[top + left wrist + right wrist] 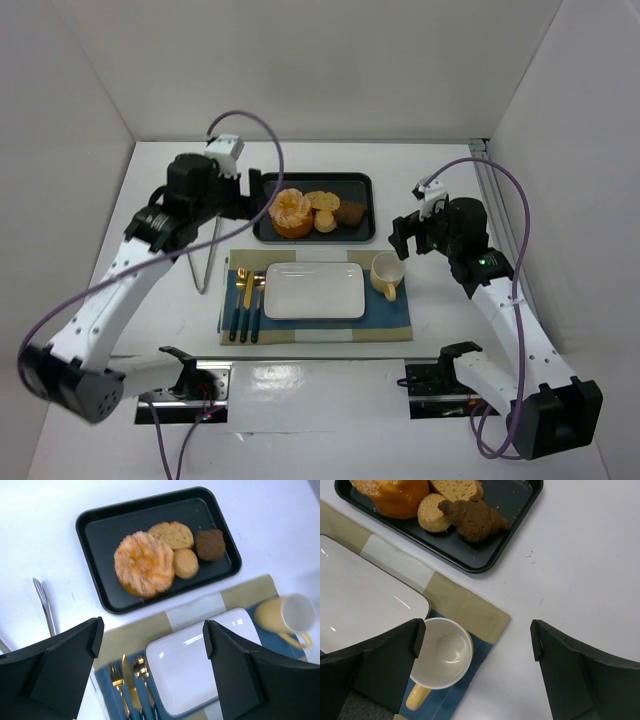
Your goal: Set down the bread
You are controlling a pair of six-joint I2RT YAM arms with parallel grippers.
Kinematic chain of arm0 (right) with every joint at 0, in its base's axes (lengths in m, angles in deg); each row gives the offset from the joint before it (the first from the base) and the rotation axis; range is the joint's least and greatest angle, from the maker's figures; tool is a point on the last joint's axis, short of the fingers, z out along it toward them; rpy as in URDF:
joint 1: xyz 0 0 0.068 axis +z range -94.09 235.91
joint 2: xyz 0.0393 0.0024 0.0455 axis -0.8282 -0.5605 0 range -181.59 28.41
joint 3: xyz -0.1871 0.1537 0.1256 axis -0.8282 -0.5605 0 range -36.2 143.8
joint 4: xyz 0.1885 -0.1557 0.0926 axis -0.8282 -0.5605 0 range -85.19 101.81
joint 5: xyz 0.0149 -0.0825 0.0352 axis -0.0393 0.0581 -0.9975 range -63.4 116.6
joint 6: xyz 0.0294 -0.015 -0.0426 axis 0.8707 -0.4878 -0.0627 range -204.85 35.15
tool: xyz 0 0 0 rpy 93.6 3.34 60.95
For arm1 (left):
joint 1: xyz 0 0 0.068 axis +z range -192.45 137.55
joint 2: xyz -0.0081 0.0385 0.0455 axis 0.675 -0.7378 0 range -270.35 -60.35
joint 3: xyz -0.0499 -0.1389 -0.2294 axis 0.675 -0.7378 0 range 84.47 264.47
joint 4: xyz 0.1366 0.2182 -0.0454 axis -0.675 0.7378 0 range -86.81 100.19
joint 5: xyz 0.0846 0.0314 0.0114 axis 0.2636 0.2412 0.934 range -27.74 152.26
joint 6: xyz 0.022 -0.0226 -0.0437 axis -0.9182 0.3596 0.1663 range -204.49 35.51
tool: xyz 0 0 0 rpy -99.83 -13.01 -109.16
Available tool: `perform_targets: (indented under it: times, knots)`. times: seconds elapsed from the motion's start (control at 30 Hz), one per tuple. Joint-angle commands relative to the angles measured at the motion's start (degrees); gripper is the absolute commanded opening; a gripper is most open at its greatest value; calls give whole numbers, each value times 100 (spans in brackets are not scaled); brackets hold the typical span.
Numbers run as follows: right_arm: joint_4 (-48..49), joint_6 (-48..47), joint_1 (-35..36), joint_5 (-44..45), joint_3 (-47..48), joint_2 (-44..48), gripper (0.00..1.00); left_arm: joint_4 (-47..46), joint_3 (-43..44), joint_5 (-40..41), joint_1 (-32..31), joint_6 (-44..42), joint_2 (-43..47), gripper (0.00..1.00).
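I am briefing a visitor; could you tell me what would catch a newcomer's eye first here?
The large orange swirled bun dominates the black rectangular tray, with the small dark brown bread chunk at its right end. Nearer, an empty white rectangular plate lies on a blue placemat.

The bread (350,213) is a small, dark brown chunk. It lies in the black tray (345,185), at its 3 o'clock end.
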Motion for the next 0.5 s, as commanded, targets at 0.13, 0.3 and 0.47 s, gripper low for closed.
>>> perform_targets:
  times: [0.13, 0.3, 0.47]
  knots:
    - [219, -140, 44, 115, 30, 163, 95, -723, -2280, 171, 406, 389, 1488, 99]
    - [281, -194, 44, 415, -59, 33, 0, -899, -3020, 690, 1039, 530, 1306, 99]
    - [158, -405, 44, 123, -50, 103, 100, -740, -2958, 1113, 1154, 530, 979, 99]
